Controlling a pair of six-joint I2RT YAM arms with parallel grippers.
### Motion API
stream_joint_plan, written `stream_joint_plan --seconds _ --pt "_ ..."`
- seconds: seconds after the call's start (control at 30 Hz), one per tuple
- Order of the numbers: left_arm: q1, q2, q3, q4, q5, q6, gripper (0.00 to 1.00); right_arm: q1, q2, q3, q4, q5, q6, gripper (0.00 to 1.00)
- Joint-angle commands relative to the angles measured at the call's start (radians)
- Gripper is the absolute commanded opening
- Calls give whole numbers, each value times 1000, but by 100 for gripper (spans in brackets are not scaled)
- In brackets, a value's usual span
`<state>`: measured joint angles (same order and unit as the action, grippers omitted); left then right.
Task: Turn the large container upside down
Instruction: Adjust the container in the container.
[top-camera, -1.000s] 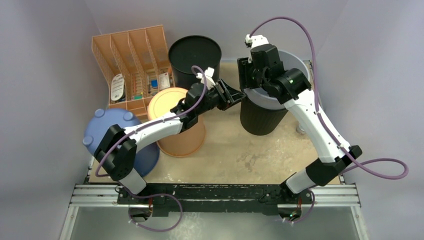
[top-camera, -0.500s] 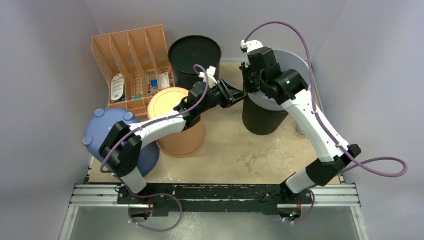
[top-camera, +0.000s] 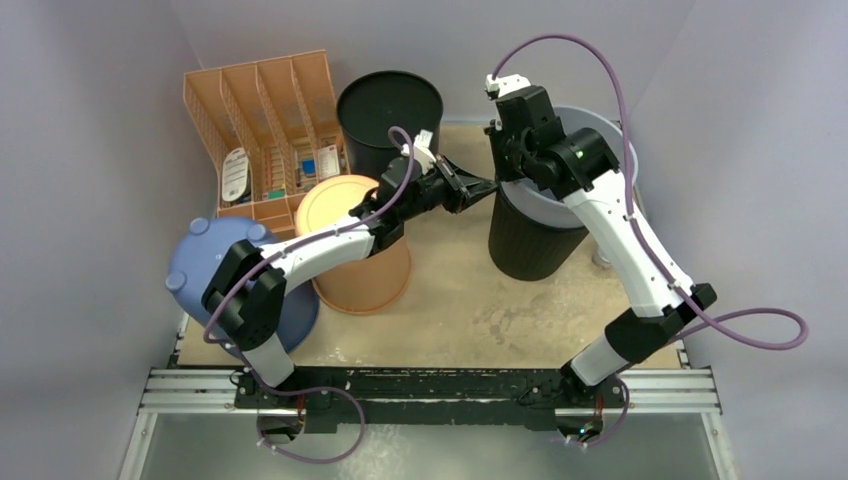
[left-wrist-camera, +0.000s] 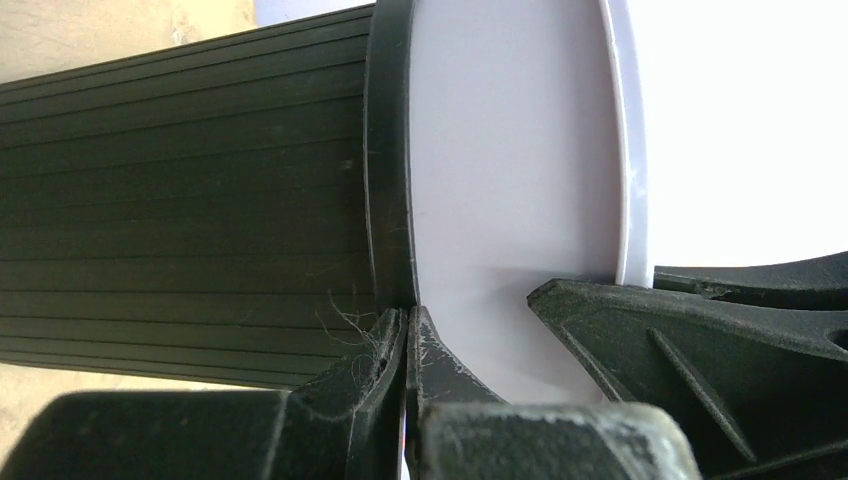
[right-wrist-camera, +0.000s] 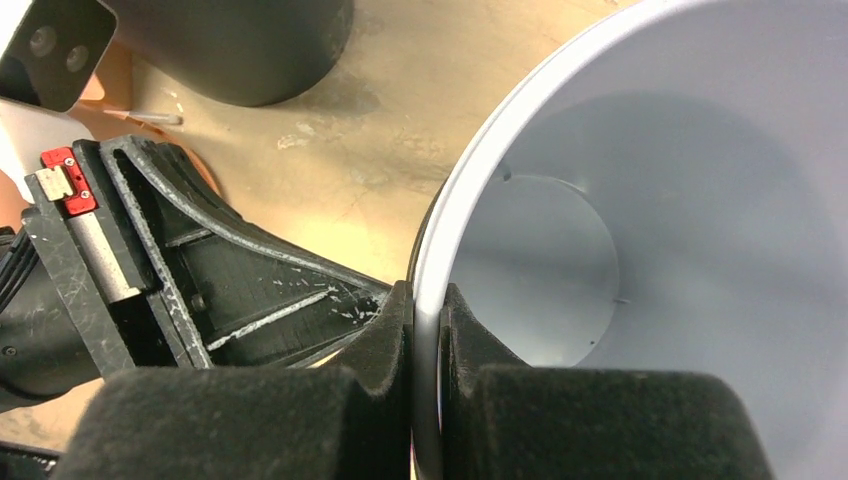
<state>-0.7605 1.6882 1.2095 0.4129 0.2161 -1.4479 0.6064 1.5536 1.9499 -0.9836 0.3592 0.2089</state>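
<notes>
My left arm (top-camera: 320, 245) is raised, reaching from its base at the near edge of the desk toward the middle of the far edge. My left hand (left-wrist-camera: 405, 325) points right, its fingers (left-wrist-camera: 350, 390) together with only a thin slit between them. My right arm (top-camera: 640, 260) stands up from the near right corner, elbow out by the right edge, forearm angled toward the far edge. My right hand (right-wrist-camera: 428, 300) points down, pinching the container (right-wrist-camera: 700, 150) rim. The tips of my two hands sit just beside each other.
</notes>
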Motion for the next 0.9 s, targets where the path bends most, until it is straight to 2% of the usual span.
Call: stream_joint_plan --seconds 0.0,0.13,0.43,0.53,0.7,0.77,0.87 --pt "-6 0 63 -68 -25 -26 0 21 12 192 37 -46 9 0" --pt "-6 7 66 -135 -41 -21 0 29 76 332 -13 -59 14 0" --pt "-6 6 23 -224 -91 21 0 31 89 436 -3 -27 -4 0" --pt "-6 -5 -2 -189 -83 22 0 30 80 396 8 -32 -6 0" --pt "-6 -103 -15 -221 -121 98 0 29 29 200 51 -7 9 0" --pt "-6 -151 -11 -254 -150 130 8 29 16 156 72 7 18 0" --pt "-6 -214 -6 -284 -190 165 31 29 17 132 83 12 26 0"
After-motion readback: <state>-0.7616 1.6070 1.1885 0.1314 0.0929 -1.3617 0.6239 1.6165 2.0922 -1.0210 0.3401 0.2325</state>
